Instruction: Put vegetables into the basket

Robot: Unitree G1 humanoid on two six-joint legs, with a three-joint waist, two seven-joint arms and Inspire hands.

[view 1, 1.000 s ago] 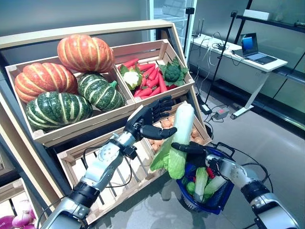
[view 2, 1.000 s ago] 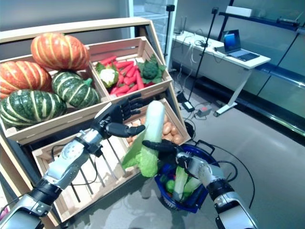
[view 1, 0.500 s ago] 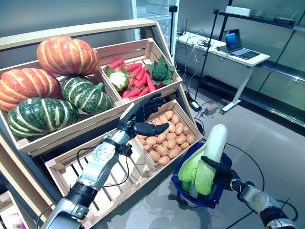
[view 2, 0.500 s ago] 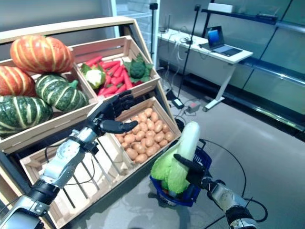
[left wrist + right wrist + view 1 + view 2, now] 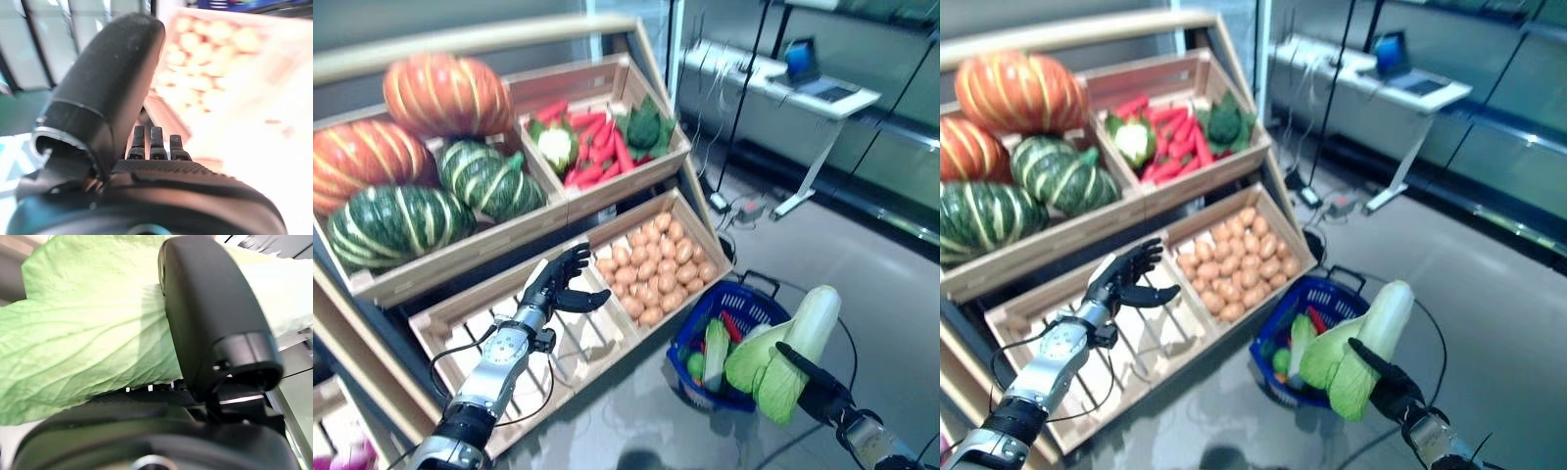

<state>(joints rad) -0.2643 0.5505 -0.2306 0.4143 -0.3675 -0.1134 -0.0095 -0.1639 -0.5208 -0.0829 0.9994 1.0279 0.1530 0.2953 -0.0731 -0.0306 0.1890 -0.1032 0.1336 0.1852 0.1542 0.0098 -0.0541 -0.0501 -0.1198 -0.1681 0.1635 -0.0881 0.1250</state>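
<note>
My right hand is shut on a napa cabbage, pale stalk up and green leaves down, held to the right of the blue basket on the floor. In the right wrist view the leaves fill the space past my thumb. The basket holds another cabbage, something red and green items. My left hand hovers open over the empty slatted crate on the lower shelf, holding nothing.
A wooden stand carries pumpkins, a crate of carrots, cauliflower and broccoli, and a crate of potatoes. A white desk with a laptop stands at the back right. Grey floor lies around the basket.
The camera has shifted. My right hand has carried the cabbage further right, past the basket. My left hand has dropped from the potato crate's edge to the empty crate.
</note>
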